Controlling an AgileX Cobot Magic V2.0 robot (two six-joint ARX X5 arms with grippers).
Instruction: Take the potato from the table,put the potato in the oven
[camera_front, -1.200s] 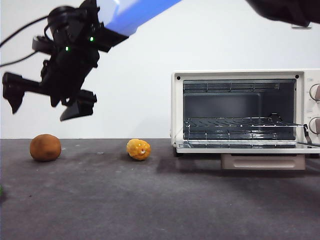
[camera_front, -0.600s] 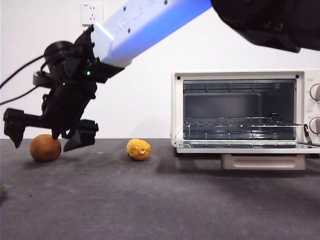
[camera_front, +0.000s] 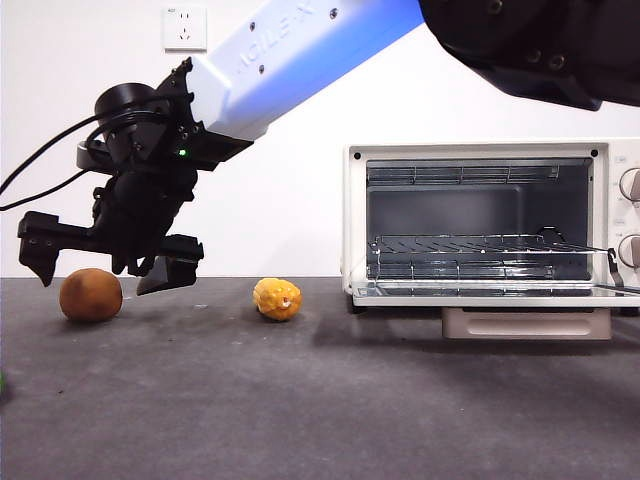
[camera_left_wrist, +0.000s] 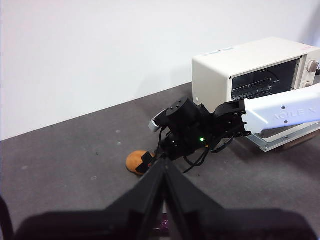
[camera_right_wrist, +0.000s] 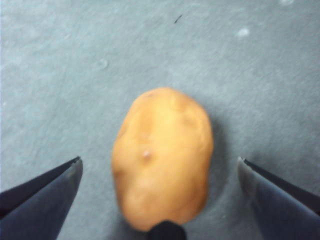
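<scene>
The brown potato (camera_front: 90, 295) lies on the dark grey table (camera_front: 320, 400) at the far left. My right gripper (camera_front: 105, 268) hangs open just above it, one jaw on either side. In the right wrist view the potato (camera_right_wrist: 162, 157) fills the middle between the two spread jaws, untouched. From the left wrist view I see the potato (camera_left_wrist: 135, 161) half hidden behind the right gripper (camera_left_wrist: 150, 161). The cream oven (camera_front: 490, 215) stands at the right, its door down and its wire rack (camera_front: 480, 245) showing. My left gripper (camera_left_wrist: 164, 167) is shut, held back from the work with nothing in it.
A small bumpy yellow-orange object (camera_front: 277, 298) sits on the table between the potato and the oven. The oven's open door (camera_front: 500, 293) juts out low toward the front. The right arm's blue-white link (camera_front: 300, 50) slants across the upper part of the front view.
The right gripper has come down from well above the table to just over the potato, jaws still spread. The potato and the yellow object have not moved.
</scene>
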